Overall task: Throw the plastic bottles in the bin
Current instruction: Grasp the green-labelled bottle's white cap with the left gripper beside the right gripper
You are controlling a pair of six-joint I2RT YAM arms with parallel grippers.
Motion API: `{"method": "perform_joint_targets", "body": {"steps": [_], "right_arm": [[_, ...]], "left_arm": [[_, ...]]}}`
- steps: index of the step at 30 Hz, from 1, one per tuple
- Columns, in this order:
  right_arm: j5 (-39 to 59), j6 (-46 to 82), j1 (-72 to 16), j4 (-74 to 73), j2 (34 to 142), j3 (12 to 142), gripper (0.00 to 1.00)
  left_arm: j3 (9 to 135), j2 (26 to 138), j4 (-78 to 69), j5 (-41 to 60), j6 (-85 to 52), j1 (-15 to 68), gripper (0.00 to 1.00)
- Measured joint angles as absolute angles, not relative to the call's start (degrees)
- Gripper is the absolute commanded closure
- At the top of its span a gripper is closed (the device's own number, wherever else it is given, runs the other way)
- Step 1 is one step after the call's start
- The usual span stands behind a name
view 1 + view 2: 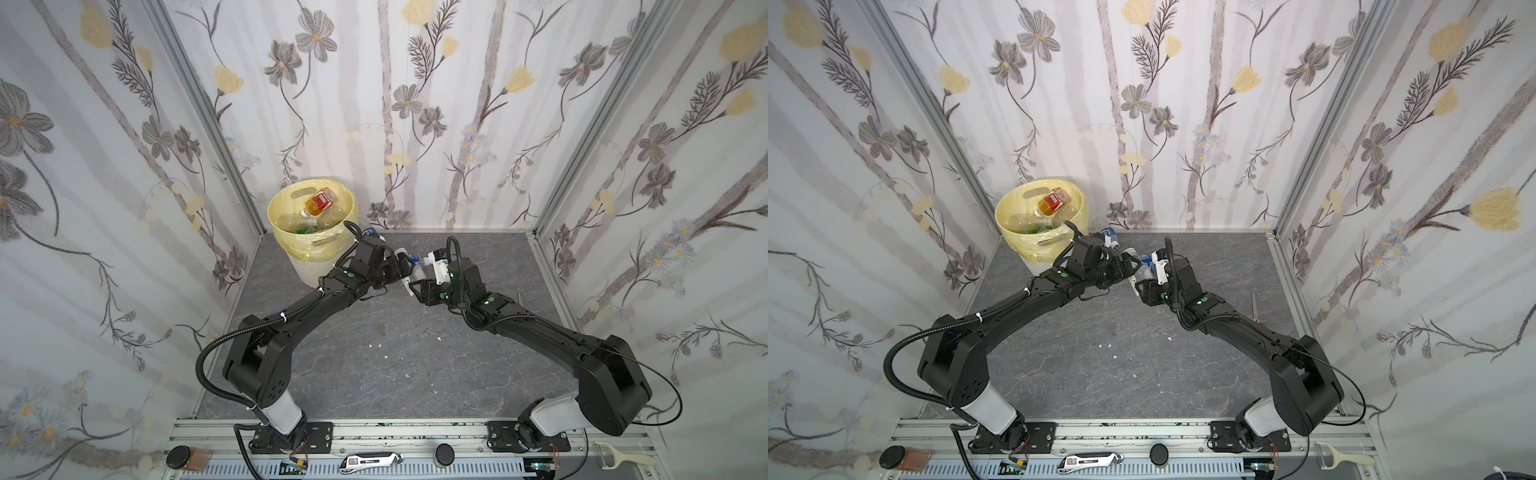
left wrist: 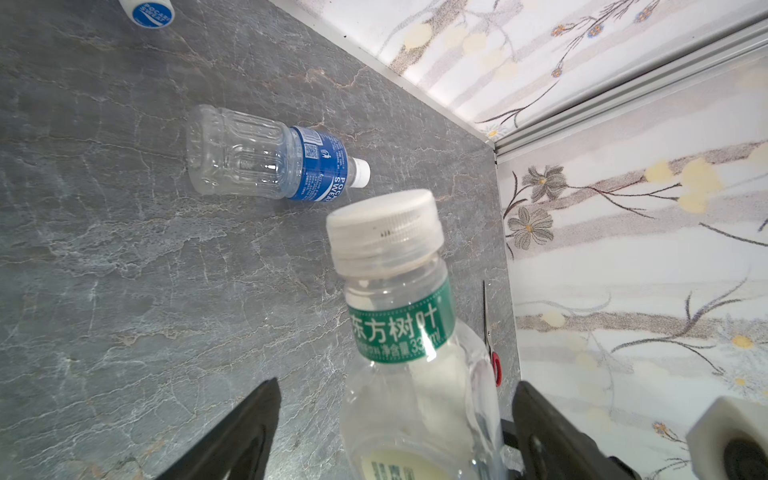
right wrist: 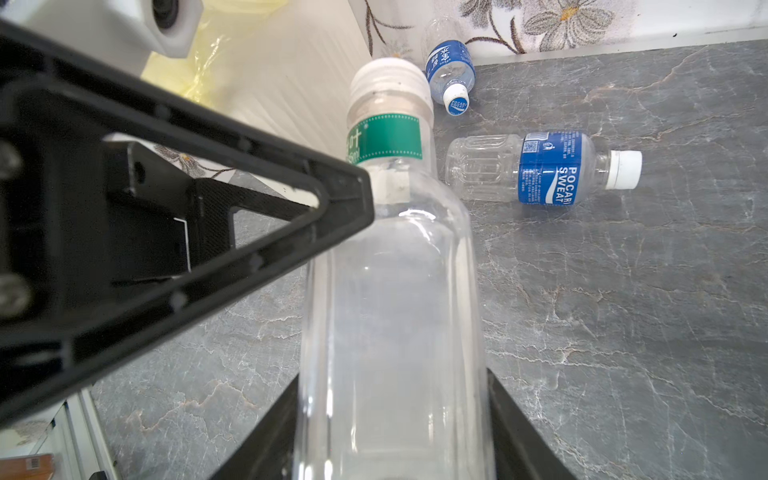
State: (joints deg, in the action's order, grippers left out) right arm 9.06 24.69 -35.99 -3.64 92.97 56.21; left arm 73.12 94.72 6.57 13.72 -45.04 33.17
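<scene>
Right gripper [image 3: 392, 386] first: jaws pinched onto the lower body of the green-label bottle [image 2: 399, 328], holding it up off the table [image 1: 395, 353]. Left gripper [image 2: 397, 384] is spread wide, one finger either side of that same bottle. There are gaps showing on both sides, so it has hold of nothing yet.

This reads to me as a handover, at about twelve o'clock from the arm bases. Over at ten o'clock from the meeting point stands the bin [image 1: 309, 270], with several bottles [image 1: 320, 208] already inside.

How I'd play it: bring the left jaws in square on the body under the green band, not on the tapering shoulder. Do it gently, since thin clear plastic will likely buckle and squirt out. The right gripper lets go only once the left is firm. Then swing to ten o'clock, well over the rim, and drop.

A blue-label bottle [image 2: 266, 160] lies beneath the handover, and a second blue-label bottle [image 3: 451, 68] lies by the bin's foot. Scissors [image 2: 494, 361] lie by the three o'clock wall, so keep clear.
</scene>
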Motion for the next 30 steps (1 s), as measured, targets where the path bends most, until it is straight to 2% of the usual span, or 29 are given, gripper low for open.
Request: {"method": "perform_joint_targets", "body": {"steps": [10, 13, 17, 25, 30], "right_arm": [[11.00, 26.11, -36.07, -5.08, 93.54, 56.60, 0.43], [11.64, 26.39, -36.12, -5.10, 93.71, 56.66, 0.43], [11.84, 26.55, -36.18, -5.15, 93.73, 56.66, 0.43], [12.32, 27.59, -36.34, -5.96, 93.73, 56.66, 0.43], [12.78, 28.03, -36.36, -6.17, 93.76, 56.82, 0.43]], "left_arm": [[73.12, 94.91, 5.85, 13.72, -45.21, 33.23, 0.34], [73.12, 94.91, 5.65, 13.67, -45.21, 33.28, 0.37], [73.12, 94.96, 5.58, 13.67, -45.32, 33.26, 0.38], [73.12, 94.98, 5.54, 13.50, -45.69, 33.28, 0.30], [73.08, 94.89, 5.37, 13.47, -46.37, 33.26, 0.39]]}}
